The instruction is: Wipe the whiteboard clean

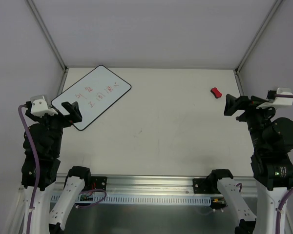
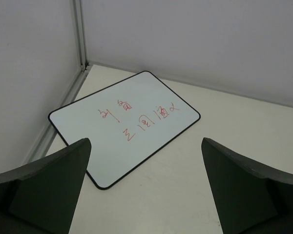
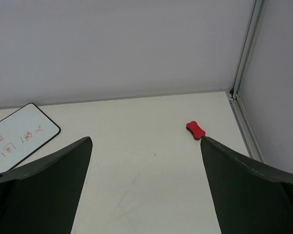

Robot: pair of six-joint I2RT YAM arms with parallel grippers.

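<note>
- Toward 10 o'clock on the table [image 1: 176, 131], seen from above, the whiteboard [image 1: 92, 97] lies flat and slanted, one corner close to the left wall.
- Red marks [image 2: 136, 119], in two short rows, sit across the middle of the whiteboard.
- At about 9 o'clock, the left gripper [image 1: 73, 111] is over the whiteboard's near edge, its jaws spread wide with nothing between them.
- From the left wrist, the whiteboard [image 2: 124, 124] fills the view at 12 o'clock, between two dark fingers [image 2: 53, 185].
- At 3 o'clock, the right gripper [image 1: 236, 106] also has its jaws spread wide, with nothing in them.
- A small red eraser [image 1: 215, 92] lies at 2 o'clock, near the right gripper and well apart from the whiteboard.
- From the right wrist, the eraser [image 3: 196, 130] lies at 3 o'clock and a whiteboard corner [image 3: 19, 139] at 9 o'clock.
</note>
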